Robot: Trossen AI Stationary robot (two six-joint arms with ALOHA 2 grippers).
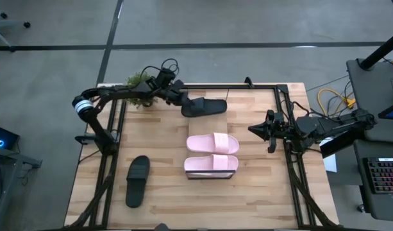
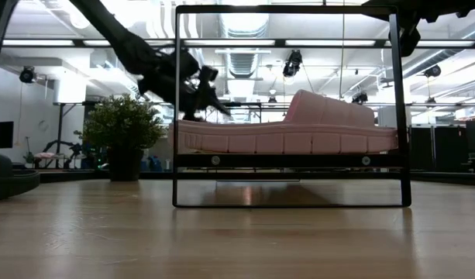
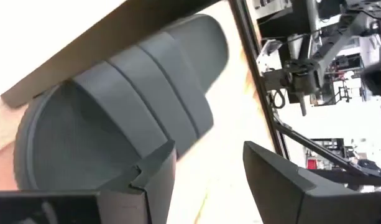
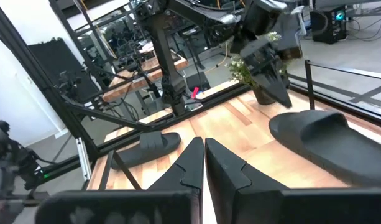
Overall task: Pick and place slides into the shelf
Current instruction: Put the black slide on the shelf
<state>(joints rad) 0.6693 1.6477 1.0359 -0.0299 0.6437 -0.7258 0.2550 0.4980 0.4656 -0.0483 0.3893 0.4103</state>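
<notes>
The left claw (image 1: 185, 102), fingers spread, sits at the toe of a black rubber slide sandal (image 1: 206, 106) lying on the far end of the narrow light-wood shelf (image 1: 212, 120). Two pale pink slides (image 1: 211, 144) rest on the shelf nearer. Another black slide (image 1: 138, 180) lies on the plank table (image 1: 247, 192), near left. The right claw (image 1: 255, 129), pressed together, hangs right of the shelf.

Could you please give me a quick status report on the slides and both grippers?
Left gripper open at the black slide on the shelf. Right gripper shut, waiting at the table's right edge. Two pink slides shelved; one black slide still on the table.
</notes>
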